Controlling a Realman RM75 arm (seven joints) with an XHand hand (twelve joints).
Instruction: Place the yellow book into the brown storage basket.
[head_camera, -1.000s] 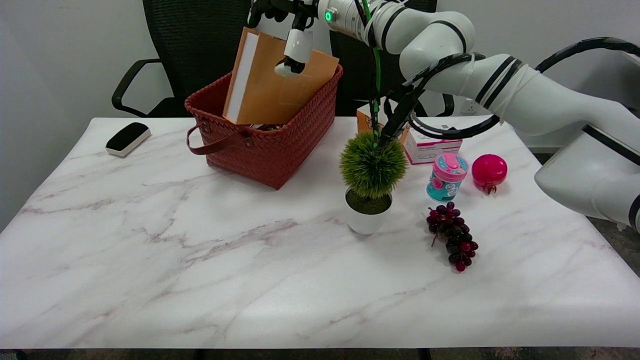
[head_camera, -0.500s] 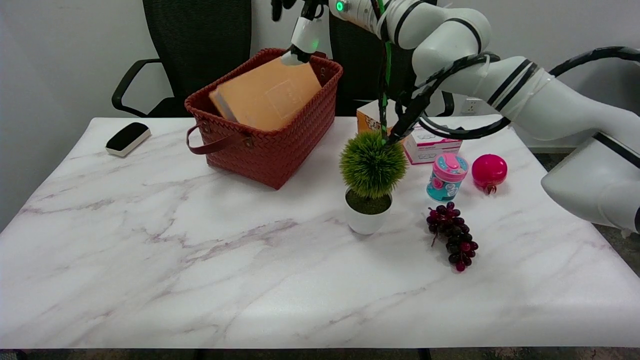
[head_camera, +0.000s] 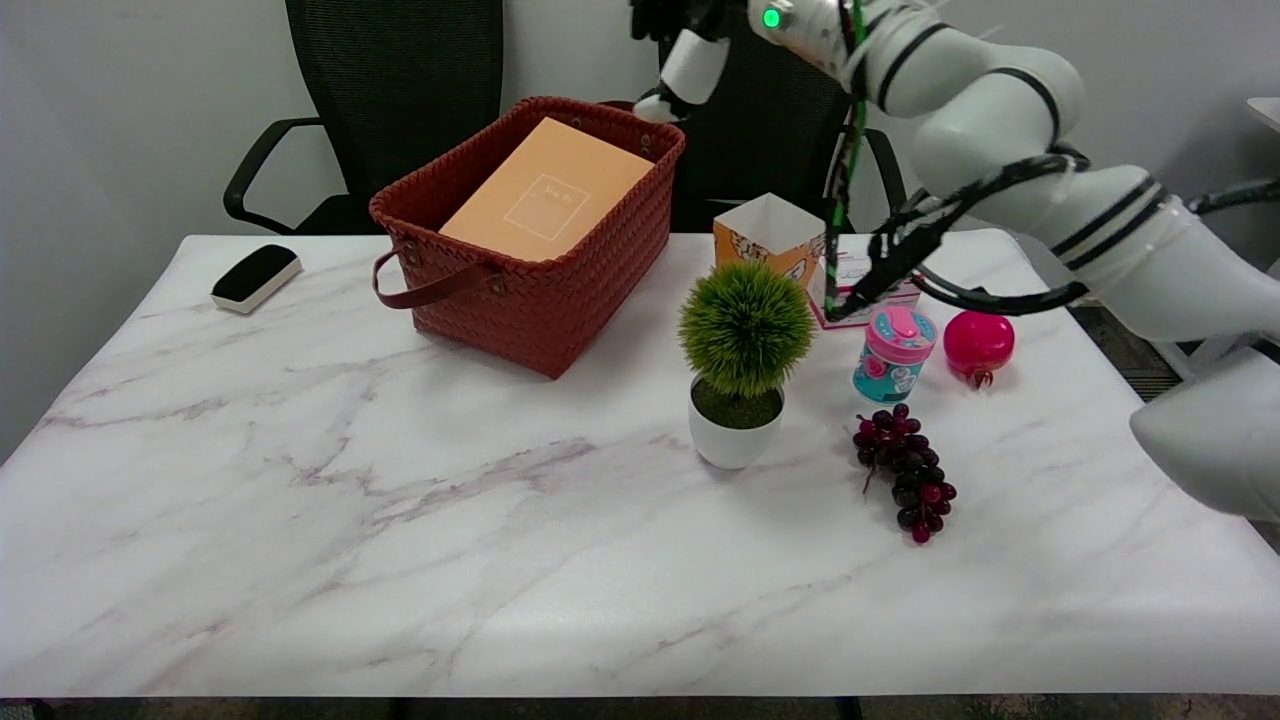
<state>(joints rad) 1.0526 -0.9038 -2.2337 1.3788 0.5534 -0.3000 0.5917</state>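
We open on the broad marble surface (head_camera: 400, 520), and at its far side sits the brown storage basket (head_camera: 545, 290). Inside it lies the yellow book (head_camera: 548, 190), cover up, tilted a little, propped across the basket's interior with its far corner near the back rim. By our read the placing is done, and the step in hand is pulling clear.

Up at the top edge we spot the robot hand (head_camera: 680, 50), above and just right of the basket's back corner, apart from the book. It holds nothing; the fingers are cropped by the frame, so we cannot tell whether they are spread or curled.

To retreat cleanly, we would lift first, then swing back toward the right, keeping the forearm and its dangling cables high over the potted plant (head_camera: 745, 365), the orange carton (head_camera: 770, 235), the pink-lidded jar (head_camera: 895, 355) and the grapes (head_camera: 908, 485). A low sweep could topple that plant.
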